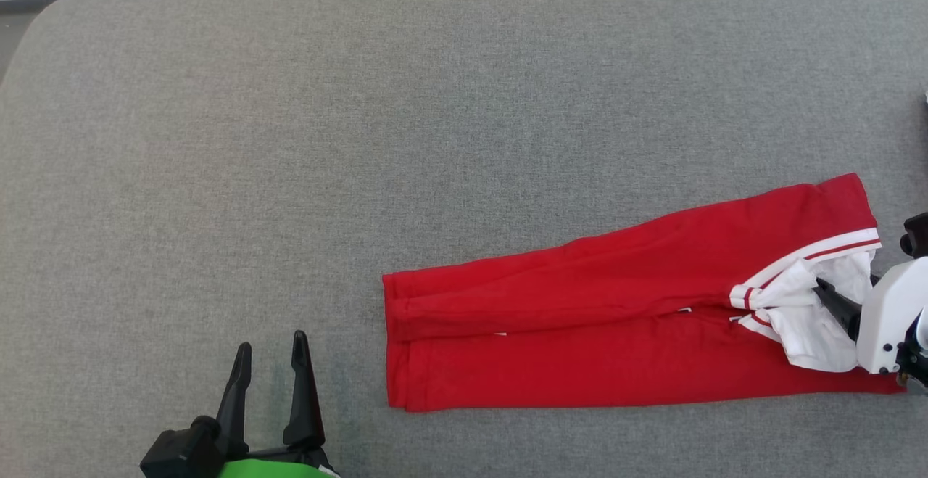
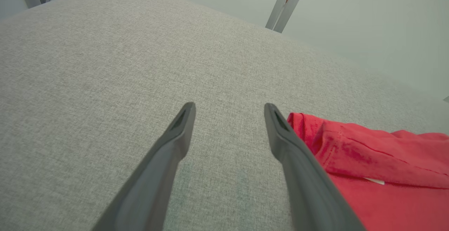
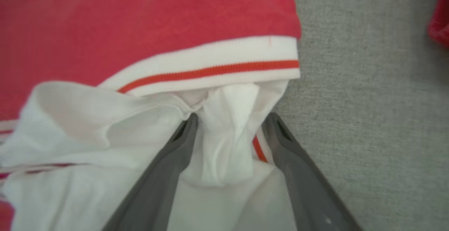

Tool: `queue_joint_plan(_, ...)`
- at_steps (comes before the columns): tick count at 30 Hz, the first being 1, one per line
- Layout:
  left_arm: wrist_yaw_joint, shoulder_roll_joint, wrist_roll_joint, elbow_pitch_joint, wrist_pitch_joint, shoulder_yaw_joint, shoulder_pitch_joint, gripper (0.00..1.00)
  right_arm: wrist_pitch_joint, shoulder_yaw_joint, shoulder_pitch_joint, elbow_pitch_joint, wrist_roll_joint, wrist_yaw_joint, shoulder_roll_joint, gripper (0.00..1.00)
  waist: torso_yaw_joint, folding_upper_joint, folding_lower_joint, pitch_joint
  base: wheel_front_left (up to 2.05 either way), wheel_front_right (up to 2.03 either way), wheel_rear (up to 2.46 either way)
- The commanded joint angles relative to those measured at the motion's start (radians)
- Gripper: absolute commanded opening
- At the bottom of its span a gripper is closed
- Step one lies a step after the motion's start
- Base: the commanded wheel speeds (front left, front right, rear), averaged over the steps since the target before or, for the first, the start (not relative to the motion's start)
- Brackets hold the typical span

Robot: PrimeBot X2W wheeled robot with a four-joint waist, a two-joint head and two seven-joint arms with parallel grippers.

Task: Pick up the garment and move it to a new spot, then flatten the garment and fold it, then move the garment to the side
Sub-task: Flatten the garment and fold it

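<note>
On the grey padded desk (image 1: 362,137), the red garment (image 1: 580,318) lies flat toward the robot's right, legs side by side, apparently laid out for folding. The right tool (image 3: 229,119) is spread, not clenched, its fingers straddling a bunch of white lining (image 3: 224,147) at the waistband (image 3: 210,66). The left tool (image 1: 268,351) hangs released and empty just beside the leg cuffs (image 1: 395,347).

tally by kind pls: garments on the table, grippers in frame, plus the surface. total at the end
red garments: 2
Grippers: 2, the left gripper and the right gripper
grey padded table: 1
Total: 5
</note>
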Motion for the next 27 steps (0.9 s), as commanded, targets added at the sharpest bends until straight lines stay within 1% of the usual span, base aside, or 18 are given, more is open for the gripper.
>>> queue_joint_plan(1, 0.004, 0.0, 0.004, -0.001, -0.003, 0.004, 0.013, 1.0, 0.027, 0.064, 0.028, -0.007, 0.024, 0.015, 0.064, 0.48, -0.001, 0.0, 0.0001, 0.001, 0.0, 0.0, 0.0)
queue_joint_plan(2, 0.002, 0.0, 0.005, -0.001, -0.003, 0.005, 0.012, 1.0, 0.016, 0.068, 0.025, -0.013, 0.048, 0.015, 0.066, 0.0, -0.002, 0.0, 0.0001, 0.001, 0.0, 0.0, 0.0)
queue_joint_plan(5, -0.005, 0.001, 0.01, -0.001, -0.003, 0.007, 0.007, 1.0, -0.024, 0.024, 0.003, 0.016, 0.1, 0.013, 0.065, 0.0, -0.005, 0.0, 0.0001, -0.002, 0.0, 0.0, 0.0)
queue_joint_plan(9, -0.006, 0.0, 0.01, -0.005, -0.003, 0.011, 0.01, 1.0, -0.06, -0.037, -0.035, 0.065, 0.147, 0.006, 0.028, 0.0, -0.009, 0.0, 0.0001, -0.013, 0.0, 0.0, 0.0)
queue_joint_plan(15, -0.003, 0.001, 0.002, -0.004, -0.003, 0.012, 0.016, 1.0, -0.102, -0.153, -0.044, 0.139, 0.216, 0.007, -0.057, 0.0, -0.004, 0.0, 0.0001, -0.025, 0.0, 0.0, 0.0)
queue_joint_plan(18, -0.004, 0.001, -0.007, 0.0, -0.003, 0.014, 0.022, 1.0, -0.109, -0.201, -0.024, 0.155, 0.235, 0.007, -0.114, 0.0, 0.0, 0.0, 0.0001, -0.032, 0.0, 0.0, 0.0)
queue_joint_plan(21, -0.003, 0.001, -0.013, 0.005, -0.003, 0.016, 0.027, 1.0, -0.104, -0.212, -0.008, 0.109, 0.241, 0.007, -0.146, 0.0, -0.001, 0.0, 0.0001, -0.04, 0.0, 0.0, 0.0)
queue_joint_plan(23, -0.002, 0.001, -0.02, 0.007, -0.003, 0.014, 0.027, 1.0, -0.098, -0.203, 0.009, 0.043, 0.244, 0.008, -0.157, 0.0, -0.003, 0.0, 0.0001, -0.045, 0.0, 0.0, 0.0)
queue_joint_plan(25, 0.0, 0.001, -0.025, 0.007, -0.003, 0.012, 0.028, 1.0, -0.092, -0.192, 0.03, -0.031, 0.248, 0.008, -0.158, 0.0, -0.006, 0.0, 0.0001, -0.049, 0.0, 0.0, 0.0)
queue_joint_plan(27, 0.001, 0.001, -0.031, 0.007, -0.003, 0.009, 0.031, 1.0, -0.079, -0.168, 0.051, -0.113, 0.248, 0.008, -0.142, 0.0, -0.013, 0.0, 0.0001, -0.053, 0.0, 0.0, 0.0)
